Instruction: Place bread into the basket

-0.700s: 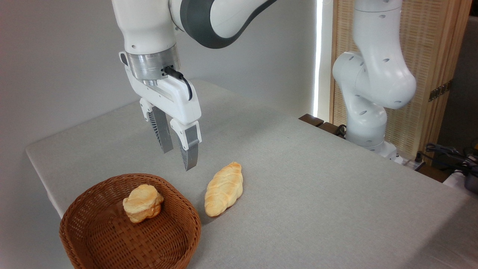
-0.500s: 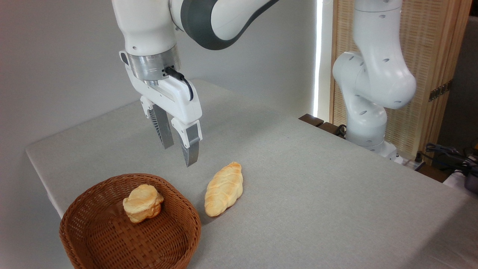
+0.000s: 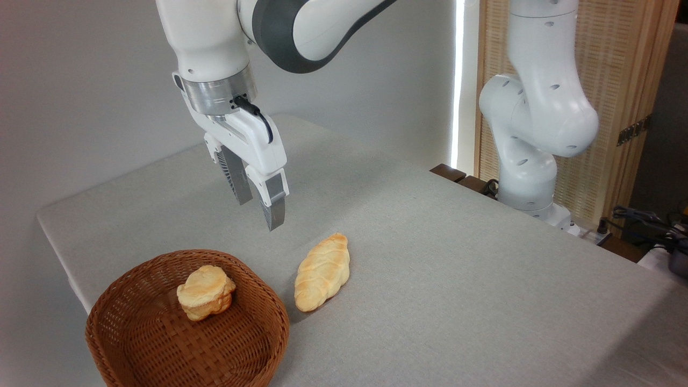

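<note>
Lying flat on the grey table [image 3: 457, 279], just beside the wicker basket [image 3: 134, 333], the braided bread [image 3: 322, 271] is seen | likely light and squashy, best pinched softly across its fat middle | gripper [image 3: 259, 212] hangs above, empty, fingers wide apart.

table [image 3: 457, 279]: grey cloth top | basket [image 3: 134, 344]: near-left corner, on table | bread [image 3: 322, 271]: flat on cloth, just right of basket, apart from rim | robot base [image 3: 529, 201]: far-right edge
</note>
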Controlling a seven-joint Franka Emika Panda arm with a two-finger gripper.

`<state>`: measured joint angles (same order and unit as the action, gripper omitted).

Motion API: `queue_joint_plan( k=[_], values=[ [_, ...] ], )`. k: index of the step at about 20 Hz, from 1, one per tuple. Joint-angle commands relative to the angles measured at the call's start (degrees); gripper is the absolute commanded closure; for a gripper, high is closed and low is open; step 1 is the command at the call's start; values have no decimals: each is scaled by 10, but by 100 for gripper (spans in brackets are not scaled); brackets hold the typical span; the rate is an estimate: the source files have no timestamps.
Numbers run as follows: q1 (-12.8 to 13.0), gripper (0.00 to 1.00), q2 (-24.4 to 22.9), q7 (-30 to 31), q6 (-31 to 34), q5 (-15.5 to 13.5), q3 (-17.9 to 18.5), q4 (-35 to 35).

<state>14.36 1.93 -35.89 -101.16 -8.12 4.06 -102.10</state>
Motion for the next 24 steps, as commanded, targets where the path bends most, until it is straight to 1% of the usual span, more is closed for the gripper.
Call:
queue_joint_plan(
  k=[1, 12, 14, 17, 20, 24],
  values=[
    [1, 0, -3, -5, 15, -17, 2, 3],
    [1, 0, -3, -5, 15, -13, 2, 4],
    [1, 0, -1, -5, 10, -13, -5, 4],
    [1, 0, -1, -4, 8, -11, -5, 5],
    [1, 0, 7, -4, 5, -10, -5, 23],
    [1, 0, 5, -2, 6, -14, -5, 24]
  ],
)
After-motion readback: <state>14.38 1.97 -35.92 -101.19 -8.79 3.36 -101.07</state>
